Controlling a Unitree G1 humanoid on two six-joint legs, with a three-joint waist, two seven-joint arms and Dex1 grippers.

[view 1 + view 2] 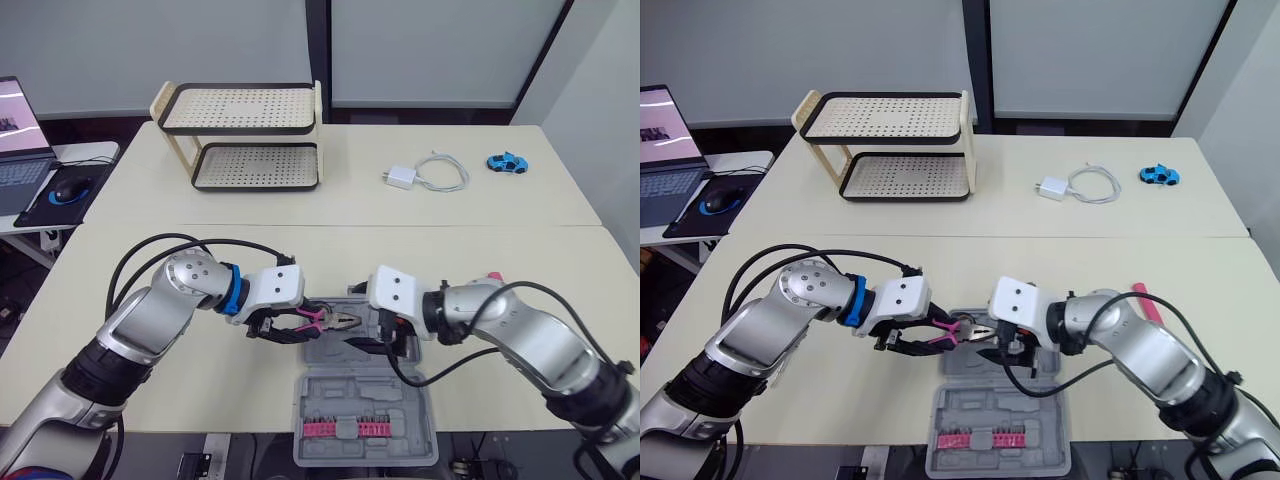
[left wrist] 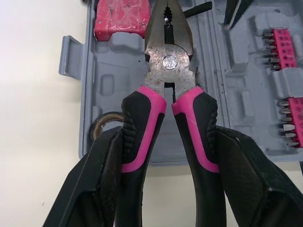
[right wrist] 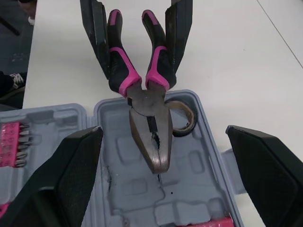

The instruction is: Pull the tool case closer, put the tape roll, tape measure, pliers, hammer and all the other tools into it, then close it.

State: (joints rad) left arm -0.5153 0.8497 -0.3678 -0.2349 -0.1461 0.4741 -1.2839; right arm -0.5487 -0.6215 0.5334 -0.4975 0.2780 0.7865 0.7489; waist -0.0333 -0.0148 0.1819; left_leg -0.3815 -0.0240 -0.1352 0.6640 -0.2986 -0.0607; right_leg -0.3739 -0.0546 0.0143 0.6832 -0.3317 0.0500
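pink-handled pliers (image 1: 325,320) clamped in left gripper (image 2: 169,137) above tool case (image 1: 365,425), tape roll (image 3: 183,119) inside; right gripper (image 3: 163,132) wide open.

Over the open grey plastic tool case (image 1: 365,400), the left gripper (image 1: 290,326), clamped on pink-handled steel pliers (image 1: 328,320), meets the spread-fingered right gripper (image 1: 376,345), crowding the tray. Beyond them, the cream table (image 1: 300,250) offers open passage up to the two-tier perforated rack (image 1: 245,140).

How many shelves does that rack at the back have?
2: a top shelf and, directly under it, a bottom shelf. No further shelf seems to be hidden.
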